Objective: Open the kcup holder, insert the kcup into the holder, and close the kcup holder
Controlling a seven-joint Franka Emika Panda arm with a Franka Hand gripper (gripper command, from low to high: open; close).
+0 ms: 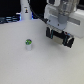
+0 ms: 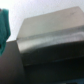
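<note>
- Claw low over the table at the exterior view's right; released or clenched, cannot tell, since the dark fingers blur together.
- Kcup upright on the table, green top up, well apart from the claw toward the exterior view's left; not grasped.
- Holder close under the wrist camera as a dark box with a paler top face; mostly hidden by the arm in the exterior view (possibly the dark mass below the hand, too blurred to be sure).
- No tray of slots on show, so probably shut, with opening not yet done.
- Risk one: missing the handle. So near, and with no clear handle in the wrist view, easy to land on the top edge and slide off.
- Risk two: dragging the whole holder across the smooth table instead of pulling the tray out, if the pull catches the body.
- Risk three: pressing down too hard on the lid and jamming or tipping the box.
- Risk four: later, knocking the light kcup over on approach, given its squat, loose stance.
- Teal shape at the wrist view's edge, unidentified.
</note>
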